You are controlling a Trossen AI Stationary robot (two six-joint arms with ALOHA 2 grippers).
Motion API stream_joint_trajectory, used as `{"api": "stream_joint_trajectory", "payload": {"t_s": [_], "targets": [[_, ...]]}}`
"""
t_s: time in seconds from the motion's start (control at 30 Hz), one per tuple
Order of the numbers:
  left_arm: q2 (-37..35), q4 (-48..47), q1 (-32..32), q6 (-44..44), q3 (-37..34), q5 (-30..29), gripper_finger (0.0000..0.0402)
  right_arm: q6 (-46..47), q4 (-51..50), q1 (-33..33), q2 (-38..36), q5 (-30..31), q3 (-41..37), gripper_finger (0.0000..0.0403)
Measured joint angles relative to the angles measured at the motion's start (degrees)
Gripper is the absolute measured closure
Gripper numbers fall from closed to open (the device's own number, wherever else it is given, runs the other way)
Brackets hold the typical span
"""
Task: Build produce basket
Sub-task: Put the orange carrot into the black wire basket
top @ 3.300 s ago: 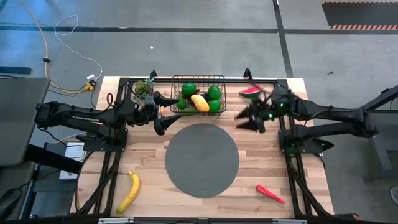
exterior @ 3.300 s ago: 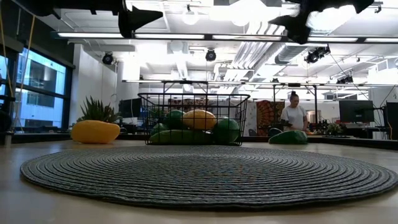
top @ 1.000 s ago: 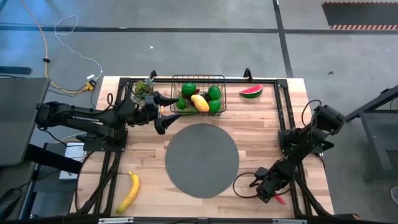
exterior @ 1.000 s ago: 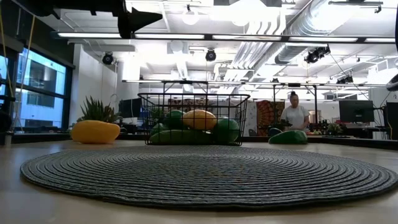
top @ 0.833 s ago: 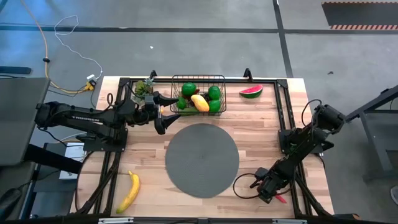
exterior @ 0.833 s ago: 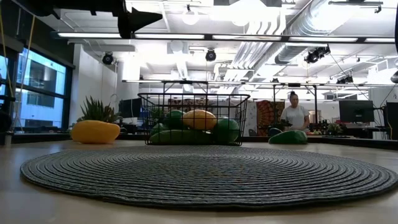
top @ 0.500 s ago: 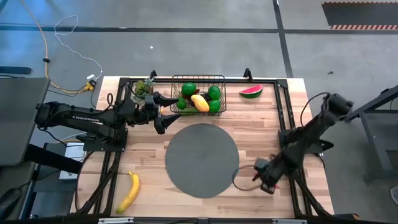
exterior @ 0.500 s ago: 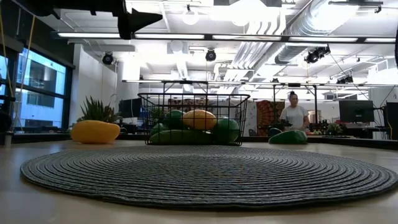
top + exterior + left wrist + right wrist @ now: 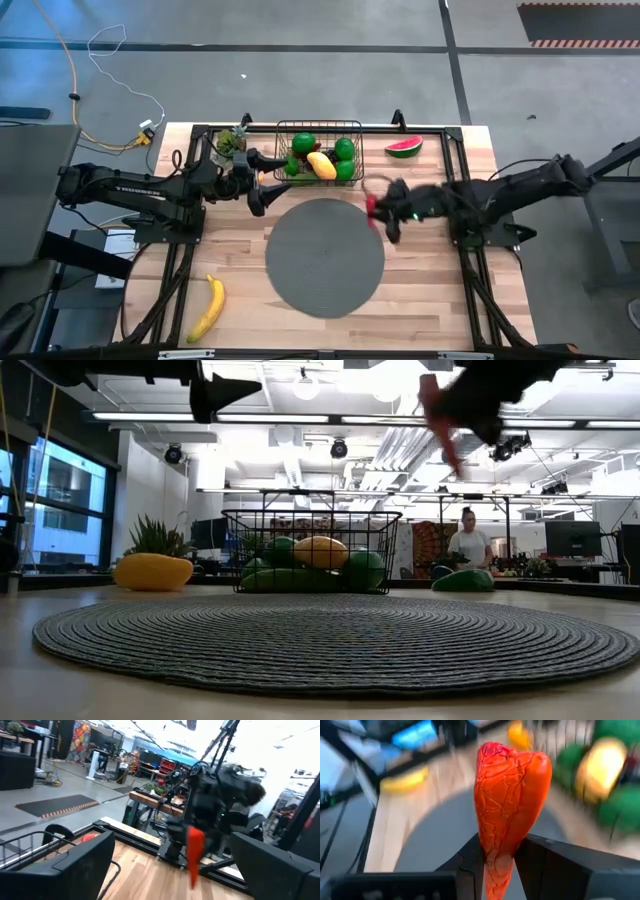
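1. The right gripper (image 9: 385,212) hangs in the air over the far right edge of the round grey mat (image 9: 325,257), between the mat and the basket (image 9: 319,150), and below the watermelon slice (image 9: 403,147) in the high view.
2. Its fingers (image 9: 550,865) pinch a red chilli (image 9: 507,807); in the right wrist view the chilli stands up between the two dark fingers, its narrow end down in the gap. In the high view it shows only as a small red blur at the gripper's tip (image 9: 372,206), and in the low view as a red streak high above the table (image 9: 438,420).
3. The black wire basket sits at the far edge of the table (image 9: 440,270), just beyond the mat. Inside lie green limes (image 9: 303,144) and a yellow-orange piece (image 9: 321,165).
4. The watermelon slice rests on the table to the right of the basket, apart from it.
5. A yellow banana (image 9: 208,306) lies near the front left corner of the table, well apart from the basket.
6. The left gripper (image 9: 262,182) is held just left of the basket; in the left wrist view its fingers (image 9: 75,865) stand spread wide with nothing between them.
7. In the low view a person (image 9: 471,546) stands in the room behind the table, probably at a far bench.
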Motion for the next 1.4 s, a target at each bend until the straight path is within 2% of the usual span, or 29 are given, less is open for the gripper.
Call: {"api": "stream_joint_trajectory", "payload": {"t_s": [0.13, 0.27, 0.37, 0.53, 1.13, 1.3, 1.4], "targets": [[0.0, -0.05, -0.02, 0.0, 0.0, 0.81, 0.0019, -8.16, 13.79, -7.62, 1.41, -6.77, 0.0, 0.0331], [0.0, -0.57, -0.02, 0.0, 0.0, 0.85, 0.0019, -9.62, 27.33, -13.32, 1.56, -14.72, 0.08, 0.0331], [0.0, -0.42, -0.02, -0.04, 0.01, 2.6, 0.0019, -9.79, 31.27, -15.86, 1.42, -17.43, 0.09, 0.0331], [0.0, -0.76, -0.11, -0.09, 1.73, 6.78, 0.0019, -10.23, 30.77, -16.91, 1.39, -17.64, 0.11, 0.0331], [0.0, -3.02, -0.02, 1.99, 2.23, 5.73, 0.0019, -10.68, 28.59, -16.89, 1.39, -17.66, 0.11, 0.0331], [0.0, -2.48, -0.02, 1.21, 2.23, 5.74, 0.0019, -11.56, 28.92, -17.05, 2.45, -13.43, 0.82, 0.0331], [0.0, -0.07, -0.02, -0.83, 2.27, 5.77, 0.0019, -13.95, 26.6, -18.98, 5.96, -12.36, 5.49, 0.0331]]}}
